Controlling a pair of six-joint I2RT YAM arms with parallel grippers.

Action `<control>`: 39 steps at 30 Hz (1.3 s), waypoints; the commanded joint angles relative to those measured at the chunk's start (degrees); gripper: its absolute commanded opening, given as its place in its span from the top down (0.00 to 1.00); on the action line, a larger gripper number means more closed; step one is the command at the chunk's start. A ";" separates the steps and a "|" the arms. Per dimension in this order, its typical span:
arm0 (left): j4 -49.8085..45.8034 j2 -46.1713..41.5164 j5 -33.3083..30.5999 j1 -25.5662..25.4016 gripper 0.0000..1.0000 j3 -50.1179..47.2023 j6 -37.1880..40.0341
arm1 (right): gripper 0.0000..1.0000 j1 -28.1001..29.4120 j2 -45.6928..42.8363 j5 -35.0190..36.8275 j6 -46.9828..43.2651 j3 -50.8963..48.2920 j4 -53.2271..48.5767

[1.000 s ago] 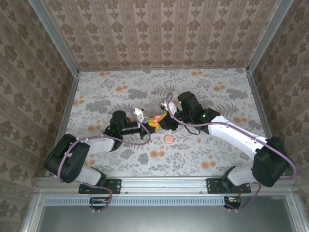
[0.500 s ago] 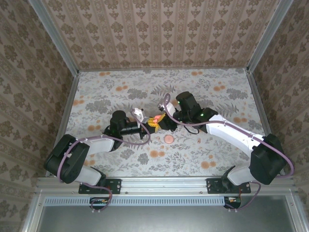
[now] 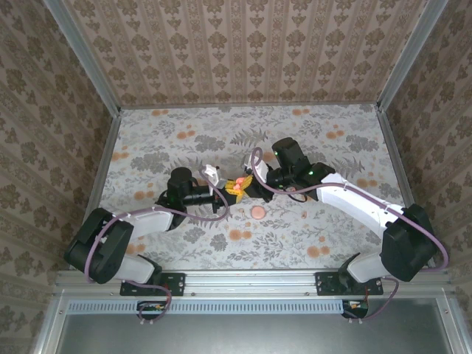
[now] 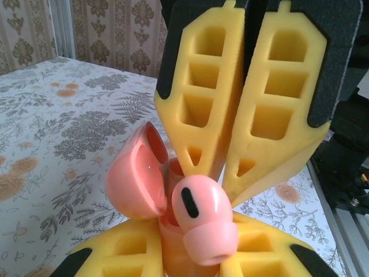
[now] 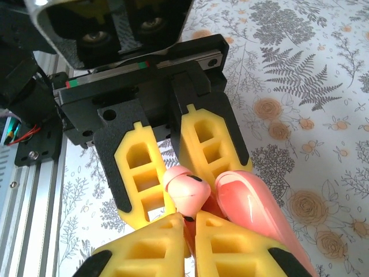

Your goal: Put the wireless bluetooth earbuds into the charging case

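My left gripper is shut on the coral-pink charging case, held upright above the table with its lid swung open. One pink earbud sits at the case's mouth with its soft tip outward. My right gripper comes in from the opposite side and is shut on that earbud by its lower end, next to the open lid. In the top view the two grippers meet tip to tip at the case in mid-table. A tiny pinkish speck lies on the table; I cannot tell whether it is an earbud.
A flat round pink disc lies on the floral table just in front of the grippers. Patterned walls with metal corner posts close in the left, right and back. A metal rail runs along the near edge.
The right wrist has shifted slightly toward the left gripper and the case, with its fingers drawn together. The left arm and the case have stayed put.
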 commanded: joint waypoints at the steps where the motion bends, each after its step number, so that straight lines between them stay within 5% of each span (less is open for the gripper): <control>1: 0.57 -1.99 3.37 0.03 0.81 2.24 0.57 | 0.90 -0.53 1.29 -2.98 -6.41 1.28 -3.87; 10: -1.81 -2.61 3.73 -0.23 0.81 2.53 2.11 | 0.89 -1.98 4.67 -5.54 -9.21 4.30 -6.78; 21: -5.13 -4.36 -3.10 -0.49 0.81 1.67 5.29 | 0.80 -2.05 4.78 -4.71 -6.05 4.67 -4.77; 33: -6.00 -5.70 -11.00 -1.22 0.81 -0.03 7.97 | 0.71 -2.02 -0.04 -1.49 3.97 3.08 -0.58; 39: -5.68 -5.26 -9.49 -1.28 0.81 0.02 8.08 | 0.61 -2.05 -4.42 -2.35 9.35 0.46 2.57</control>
